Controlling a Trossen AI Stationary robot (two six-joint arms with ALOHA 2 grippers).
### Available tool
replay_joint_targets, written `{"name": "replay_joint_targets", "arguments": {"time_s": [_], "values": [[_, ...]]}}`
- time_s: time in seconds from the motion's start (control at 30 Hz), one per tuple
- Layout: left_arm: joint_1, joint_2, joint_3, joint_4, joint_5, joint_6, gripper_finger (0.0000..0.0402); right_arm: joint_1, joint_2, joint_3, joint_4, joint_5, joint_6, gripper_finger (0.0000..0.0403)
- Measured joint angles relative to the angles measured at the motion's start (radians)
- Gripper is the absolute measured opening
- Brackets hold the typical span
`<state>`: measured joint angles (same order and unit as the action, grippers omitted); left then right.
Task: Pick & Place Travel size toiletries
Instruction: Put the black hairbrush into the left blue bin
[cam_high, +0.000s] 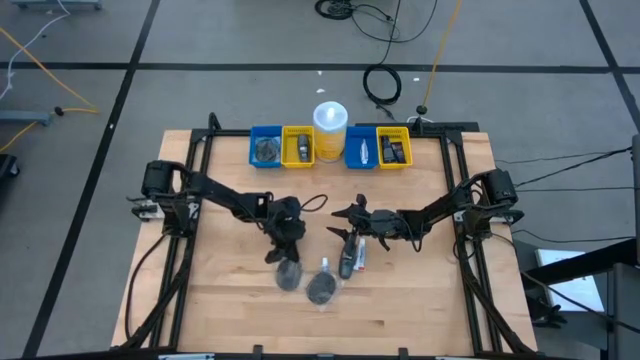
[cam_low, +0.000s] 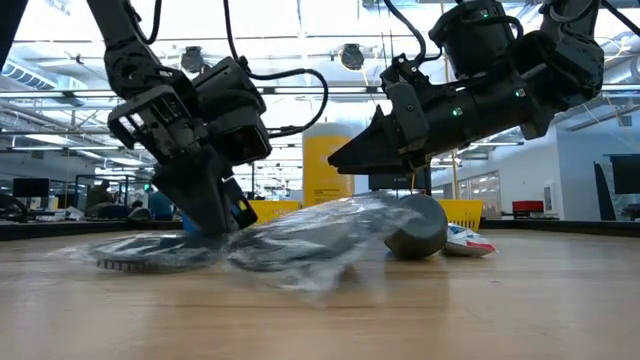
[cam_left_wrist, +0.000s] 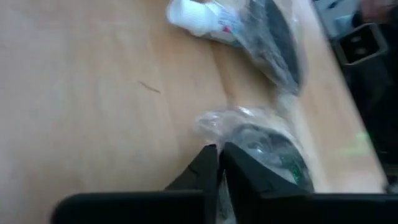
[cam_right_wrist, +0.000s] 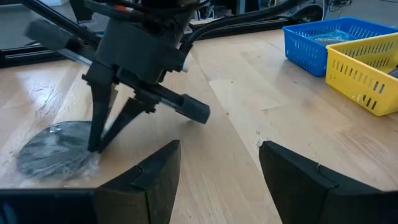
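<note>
Two round dark discs in clear wrap lie flat on the table: one under my left gripper, the other just to its right. A small dark bottle and a white tube lie beside them. My left gripper is shut at the near disc's wrap. My right gripper hangs open above the bottle, holding nothing; its fingers stand wide apart in its wrist view. My left gripper pinches the loose clear wrap at the disc's edge between its two fingertips. The fingers slant down from the table's far left side. The disc lies flat on the wood and its wrap is slack.
Along the far edge stand a blue bin, a yellow bin, a tall yellow cup with a white lid, another blue bin and another yellow bin. Bare wood lies toward the near edge.
</note>
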<state>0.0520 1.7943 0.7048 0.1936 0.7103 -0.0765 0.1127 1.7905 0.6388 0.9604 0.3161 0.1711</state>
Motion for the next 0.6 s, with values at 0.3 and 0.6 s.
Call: {"name": "replay_joint_targets", "arguments": {"time_s": [0.3, 0.6], "values": [[0.030, -0.149, 0.027, -0.173, 0.016, 0.033, 0.0004, 0.000, 0.000, 0.000, -0.005, 0.000, 0.000, 0.0210], [0.052, -0.491, 0.174, -0.742, -0.622, 0.308, 0.0002, 0.000, 0.000, 0.000, -0.001, 0.000, 0.000, 0.0210]]}}
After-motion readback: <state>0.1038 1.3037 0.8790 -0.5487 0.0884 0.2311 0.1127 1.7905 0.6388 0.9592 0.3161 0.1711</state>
